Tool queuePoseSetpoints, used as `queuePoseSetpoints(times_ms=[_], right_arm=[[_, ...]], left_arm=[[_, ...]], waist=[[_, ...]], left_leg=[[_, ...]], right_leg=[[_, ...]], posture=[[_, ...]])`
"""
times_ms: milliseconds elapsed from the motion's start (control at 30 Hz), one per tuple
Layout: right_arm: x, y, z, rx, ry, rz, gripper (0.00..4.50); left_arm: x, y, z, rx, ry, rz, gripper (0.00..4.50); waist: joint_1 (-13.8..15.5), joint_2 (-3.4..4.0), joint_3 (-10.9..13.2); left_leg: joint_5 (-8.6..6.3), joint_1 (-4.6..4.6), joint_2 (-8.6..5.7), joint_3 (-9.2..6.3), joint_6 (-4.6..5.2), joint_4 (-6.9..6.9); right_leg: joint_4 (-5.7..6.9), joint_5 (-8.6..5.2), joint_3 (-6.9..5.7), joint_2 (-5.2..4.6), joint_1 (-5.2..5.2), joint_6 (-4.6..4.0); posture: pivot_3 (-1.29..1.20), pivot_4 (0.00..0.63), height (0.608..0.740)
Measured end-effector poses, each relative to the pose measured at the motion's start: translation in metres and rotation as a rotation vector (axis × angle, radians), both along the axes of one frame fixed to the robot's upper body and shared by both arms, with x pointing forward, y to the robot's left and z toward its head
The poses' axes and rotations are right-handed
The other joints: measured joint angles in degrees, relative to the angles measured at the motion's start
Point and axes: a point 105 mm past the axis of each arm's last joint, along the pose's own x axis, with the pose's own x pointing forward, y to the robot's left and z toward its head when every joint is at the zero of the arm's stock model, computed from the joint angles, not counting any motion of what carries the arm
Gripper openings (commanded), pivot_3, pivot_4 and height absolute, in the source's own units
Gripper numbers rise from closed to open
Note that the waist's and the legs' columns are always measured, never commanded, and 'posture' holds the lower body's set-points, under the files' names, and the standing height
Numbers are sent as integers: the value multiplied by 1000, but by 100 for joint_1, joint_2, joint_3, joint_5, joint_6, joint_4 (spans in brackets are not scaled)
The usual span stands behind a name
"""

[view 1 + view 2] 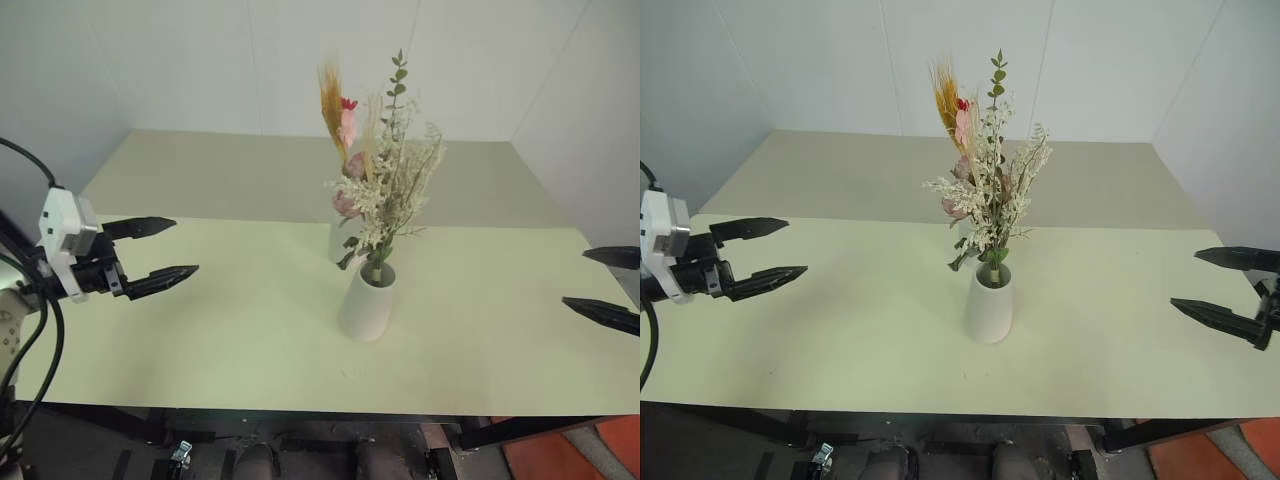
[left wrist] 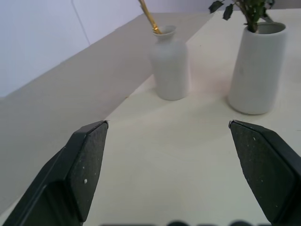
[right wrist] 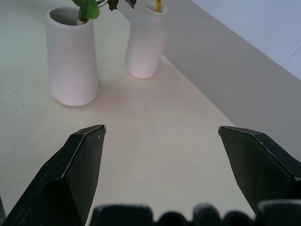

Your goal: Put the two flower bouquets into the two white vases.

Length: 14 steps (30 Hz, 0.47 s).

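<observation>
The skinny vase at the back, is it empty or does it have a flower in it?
It has one. A golden stem goes down into the narrow-necked vase, which stands upright behind the wide vase.

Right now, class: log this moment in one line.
bushy bouquet: in wide-mouthed vase | wheat plume: in narrow-necked vase | left gripper: open, empty | right gripper: open, empty

Left gripper (image 1: 170, 250): two tapered matte black fingers (image 1: 160, 278) on a black mount, with a white boxy housing (image 1: 65, 235) behind it. Black cables (image 1: 40, 340) looped from the wrist. Right gripper (image 1: 1225, 290): same slim black pointed fingers; wrist views showed faint pale specks on the pads (image 2: 89, 155)
</observation>
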Motion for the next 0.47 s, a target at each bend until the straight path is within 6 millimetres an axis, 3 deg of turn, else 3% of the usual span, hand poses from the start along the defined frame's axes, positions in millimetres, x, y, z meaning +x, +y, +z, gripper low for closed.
queuePoseSetpoints(times_ms=[267,467], right_arm=[[4,16,-4,-6,-25,0,4500],[-3,17,-25,22,48,-21,4500]], left_arm=[[0,6,6,-27,-30,41,4471],[1,9,8,-56,-40,53,4471]], waist=[[1,1,1],[5,1,1]], left_leg=[[0,-3,1,0,0,-1],[0,-3,1,1,0,-1]], right_leg=[[1,4,-1,0,-2,7],[1,3,-1,0,-2,5]], posture=[[0,150,740],[0,150,740]])
